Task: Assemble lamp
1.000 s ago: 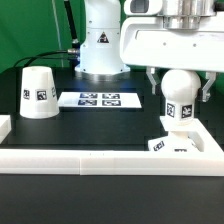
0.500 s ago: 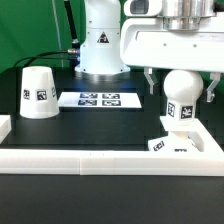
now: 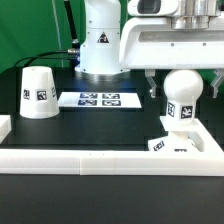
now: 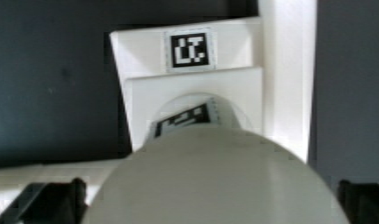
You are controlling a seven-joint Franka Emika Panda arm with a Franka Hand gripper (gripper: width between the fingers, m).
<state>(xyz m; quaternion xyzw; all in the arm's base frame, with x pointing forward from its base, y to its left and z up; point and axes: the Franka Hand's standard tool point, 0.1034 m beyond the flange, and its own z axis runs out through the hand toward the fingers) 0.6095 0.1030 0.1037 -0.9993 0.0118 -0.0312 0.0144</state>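
Note:
The white ball bulb (image 3: 181, 92) stands upright with its tagged stem in the blocky lamp base (image 3: 178, 143) at the exterior view's right, against the rail corner. My gripper (image 3: 181, 84) hangs over the bulb, open, with one dark finger (image 3: 150, 84) on each side of the ball and a gap to it. In the wrist view the bulb (image 4: 212, 165) fills the foreground over the tagged base (image 4: 186, 75), and my gripper (image 4: 200, 205) straddles it with its fingers (image 4: 44, 202) apart from it. The cup-like shade (image 3: 39, 92) stands alone at the exterior view's left.
The marker board (image 3: 98, 99) lies flat in the middle at the back. A long white rail (image 3: 90, 160) borders the front and turns up the right side beside the base. The arm's white pedestal (image 3: 98, 50) stands behind the marker board.
The gripper has stayed at the same height and its fingers have spread away from the bulb. The bulb stays standing in the base.

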